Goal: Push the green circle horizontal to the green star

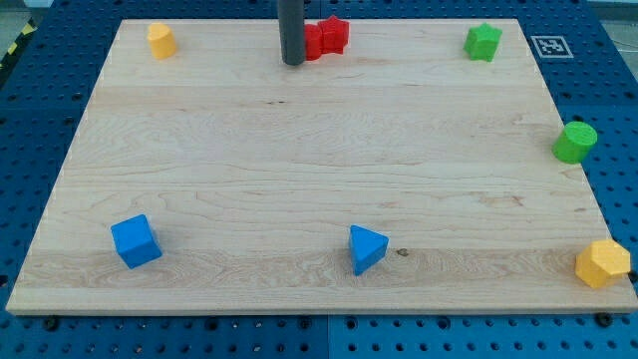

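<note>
The green circle [575, 142] stands at the board's right edge, about halfway down. The green star [483, 42] sits near the top right corner of the board, up and to the left of the circle. My rod comes down from the view's top, and my tip [292, 62] rests on the board near the top centre, far left of both green blocks. It stands just left of a red block [327, 38].
A yellow block [160, 41] sits at the top left. A blue cube [135, 241] is at the bottom left, a blue triangle [366, 248] at the bottom centre, and a yellow block [602, 263] at the bottom right corner. The wooden board [319, 150] lies on a blue pegboard.
</note>
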`<state>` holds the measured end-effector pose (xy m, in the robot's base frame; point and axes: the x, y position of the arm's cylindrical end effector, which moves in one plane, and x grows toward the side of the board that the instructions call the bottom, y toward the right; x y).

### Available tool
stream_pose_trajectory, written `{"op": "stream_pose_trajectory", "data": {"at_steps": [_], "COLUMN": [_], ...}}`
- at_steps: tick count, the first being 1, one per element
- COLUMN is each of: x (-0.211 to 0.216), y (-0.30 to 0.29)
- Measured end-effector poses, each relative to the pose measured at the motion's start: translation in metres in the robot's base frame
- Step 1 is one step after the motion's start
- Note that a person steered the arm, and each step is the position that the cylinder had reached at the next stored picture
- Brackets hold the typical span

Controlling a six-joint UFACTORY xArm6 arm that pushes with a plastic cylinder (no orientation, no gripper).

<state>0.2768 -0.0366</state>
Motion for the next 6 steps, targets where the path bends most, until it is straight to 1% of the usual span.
{"op": "stream_pose_trajectory", "data": {"at_steps": [1, 2, 3, 4, 6], "x": [0.016, 0.037, 0.049, 0.086, 0.211], "y": [0.0, 0.026, 0.098, 0.157, 0.208]}}
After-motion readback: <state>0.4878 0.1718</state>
